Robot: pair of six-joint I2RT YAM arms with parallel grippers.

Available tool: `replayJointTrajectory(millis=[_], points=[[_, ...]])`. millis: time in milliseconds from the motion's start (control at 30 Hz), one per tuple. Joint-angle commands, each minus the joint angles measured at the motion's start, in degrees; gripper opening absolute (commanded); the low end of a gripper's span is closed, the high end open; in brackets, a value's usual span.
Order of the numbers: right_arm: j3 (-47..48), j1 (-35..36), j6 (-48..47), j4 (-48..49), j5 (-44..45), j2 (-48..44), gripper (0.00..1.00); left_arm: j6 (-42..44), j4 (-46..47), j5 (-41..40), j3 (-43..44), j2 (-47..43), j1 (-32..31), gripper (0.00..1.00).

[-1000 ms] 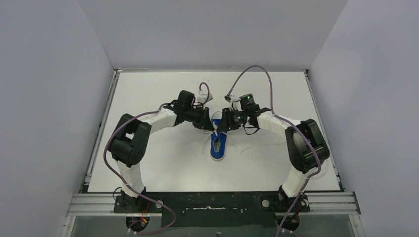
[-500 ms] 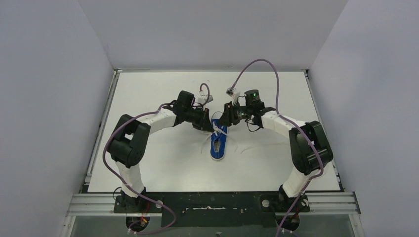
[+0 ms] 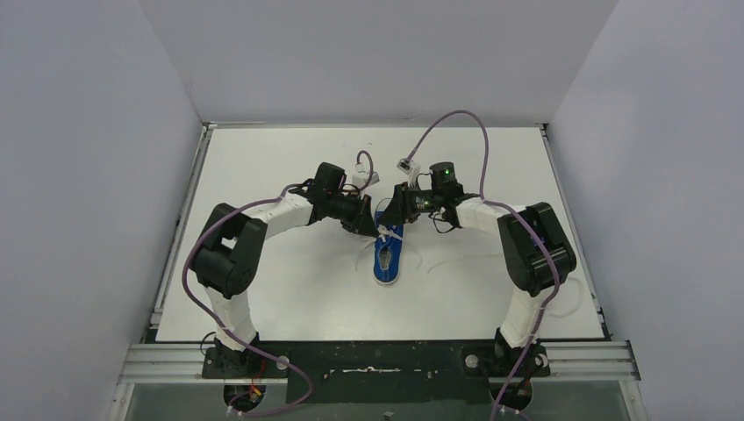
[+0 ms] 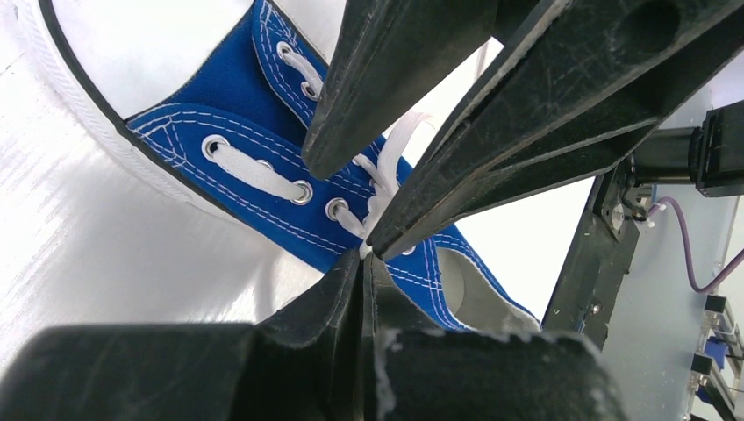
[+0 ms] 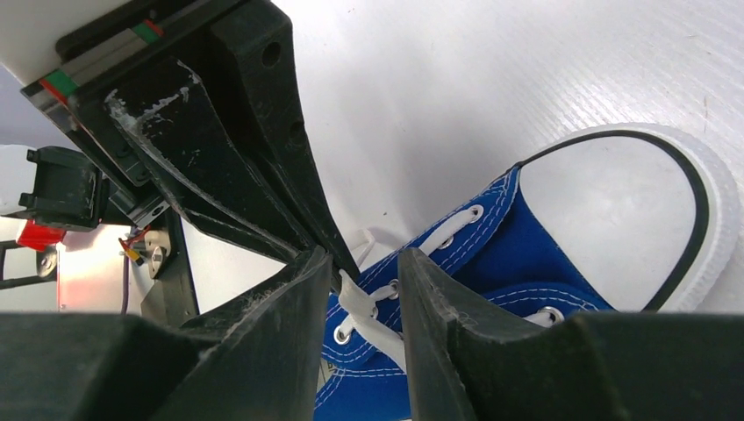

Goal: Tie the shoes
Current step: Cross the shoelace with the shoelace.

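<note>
White tabletop (image 3: 263,175) first, with one small blue canvas sneaker (image 3: 387,263) lying at its middle, light and soft-sided I'd guess, likely to slide if tugged. Over it the left gripper (image 4: 364,254) is clamped on the flat white lace (image 5: 360,303), while the right gripper (image 5: 364,263) stands parted astride that strand. Lace looks limp and slippery, best pinched close to the knot. No containers about

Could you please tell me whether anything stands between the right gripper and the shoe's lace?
Nothing visible does. The right gripper stands open astride the white lace above the blue shoe. The left gripper, shut, seems to pinch the same lace right beside it, close but not in between.
</note>
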Motion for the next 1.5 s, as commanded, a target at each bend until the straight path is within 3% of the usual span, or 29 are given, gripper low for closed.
replayJointTrajectory(millis=[0,833,900,1067,1233,1367,1467], points=[[-0.87,-0.47,0.77,5.46,-2.04,-0.76,0.36,2.29,-0.67,1.98,1.27,-2.65,-0.17,0.0],[-0.5,0.61,-4.09,-1.02,-1.65,-0.23,0.3,2.38,0.48,1.98,1.28,-3.16,-0.17,0.0],[-0.48,0.72,-4.2,-1.12,-1.51,-0.2,0.26,2.38,0.52,2.06,1.28,-3.18,-0.17,0.0],[0.1,0.57,-3.51,-0.68,-2.07,-0.48,0.0,2.38,0.06,2.23,1.2,-3.03,-0.17,0.0],[-0.75,-0.17,-1.2,1.76,-2.17,-2.4,0.0,1.75,-0.73,4.24,1.55,-1.93,0.46,0.0],[-0.79,-0.23,-0.57,1.86,-2.45,-3.58,0.0,0.3,-0.32,4.75,1.93,-0.97,0.8,0.14],[-0.86,-0.23,0.12,2.09,-2.79,-3.63,0.0,-1.08,0.75,4.24,2.03,-0.51,0.8,0.19]])
